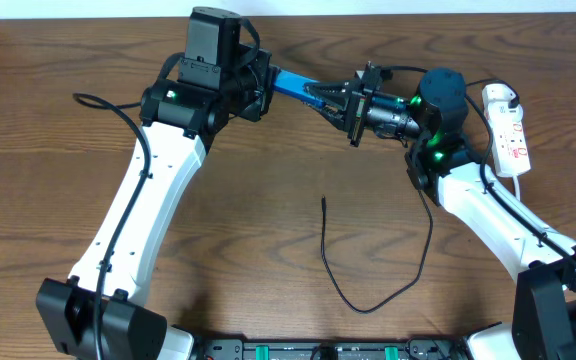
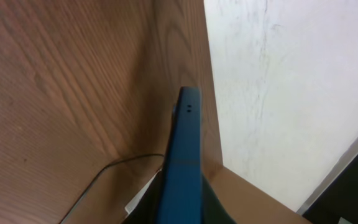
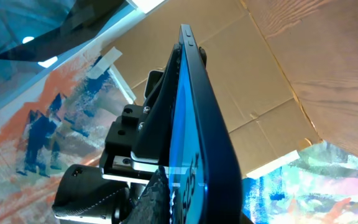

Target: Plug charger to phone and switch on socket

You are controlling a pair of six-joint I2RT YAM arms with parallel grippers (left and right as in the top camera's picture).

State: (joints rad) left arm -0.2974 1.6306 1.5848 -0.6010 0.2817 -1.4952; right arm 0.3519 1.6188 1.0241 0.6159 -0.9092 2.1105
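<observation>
1. Left pincer [image 1: 266, 85]: pressed together on one end of the phone [image 1: 290, 84]. In its wrist view the blue edge runs straight out from between the fingers. The phone is up off the desk [image 1: 268, 230], on edge, bridging the two pincers.
2. Right pincer [image 1: 328, 97]: at the phone's other end, fingers against it. I cannot tell whether it is clamping or slack.
3. Step in hand, as I judge it: settle the phone in the left pincer so the right one is free to fetch the plug.
   - Confirm the left grip is firm before the right lets go.
   - Back the right pincer off along the phone's long axis, with no twist.
   - Leave the port end bare and facing the right pincer. Which end carries the port is not legible.
4. Charger [image 1: 325, 215]: loose on the desk. Its plug tip is well apart from the right pincer, on the side toward the arm bases. Take it close behind the tip so it does not droop.
5. Socket [image 1: 509, 128]: on the desk behind the right pincer, past its wrist on the outer side. The switch looks untouched.
6. Counts:
   - pincers: 2
   - phone: 1
   - charger cable: 1 (adapter not made out)
   - socket: 1 (red marks too small to count)
</observation>
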